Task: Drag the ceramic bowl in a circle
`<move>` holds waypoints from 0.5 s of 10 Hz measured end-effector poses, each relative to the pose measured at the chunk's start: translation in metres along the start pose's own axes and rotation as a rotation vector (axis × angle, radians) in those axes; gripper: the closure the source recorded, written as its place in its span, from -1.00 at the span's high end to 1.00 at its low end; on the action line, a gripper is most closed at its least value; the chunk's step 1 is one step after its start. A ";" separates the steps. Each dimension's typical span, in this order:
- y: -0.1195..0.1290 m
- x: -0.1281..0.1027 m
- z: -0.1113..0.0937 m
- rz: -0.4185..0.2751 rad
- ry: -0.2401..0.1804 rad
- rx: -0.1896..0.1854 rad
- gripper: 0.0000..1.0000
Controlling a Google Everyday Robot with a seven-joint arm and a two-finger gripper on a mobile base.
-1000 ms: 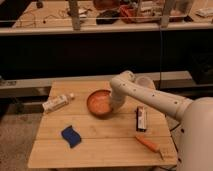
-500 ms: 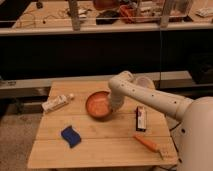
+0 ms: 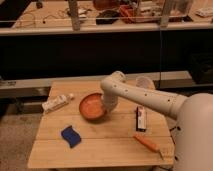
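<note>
Orange-brown ceramic bowl point(image 3: 91, 106), round and shallow with a lighter inside and a darker rim, sits on the light wooden table point(image 3: 100, 150), a bit left of the middle. In the one camera view, the robot's white arm point(image 3: 145, 99) comes in from the right, bends near the back of the table, and points down at the right side of the ceramic bowl. The gripper point(image 3: 105, 106) is at the end of that arm, down at the bowl's right rim, and it looks like it touches the bowl there. The gripper is closed, but the arm hides most of it, so I cannot tell if it is clamped on the rim. A long white tube with a small cap point(image 3: 57, 103) lies on its side just left of the bowl, not touching it. It has marks on its side, but they cannot be read. A blue wavy sponge point(image 3: 71, 136) lies near the front left, well apart from the bowl. A flat black and white packet point(image 3: 141, 119) lies to the right of the bowl, and its label cannot be read either. A thin orange stick-shaped thing point(image 3: 147, 143) lies near the front right corner. A small white cup point(image 3: 143, 82) stands at the back of the table, behind the arm. The robot's big round white body point(image 3: 195, 135) fills the bottom right corner. Behind the table is a long shelf point(image 3: 100, 29) with wires and an orange-red tray point(image 3: 135, 12) on it.
</note>
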 end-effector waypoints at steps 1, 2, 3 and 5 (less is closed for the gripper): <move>0.012 0.006 -0.003 -0.003 -0.005 0.004 -0.98; 0.027 0.010 -0.007 -0.005 -0.008 0.003 -0.98; 0.041 0.017 -0.009 -0.004 -0.010 0.001 -0.98; 0.048 0.020 -0.013 -0.013 -0.013 0.006 -0.98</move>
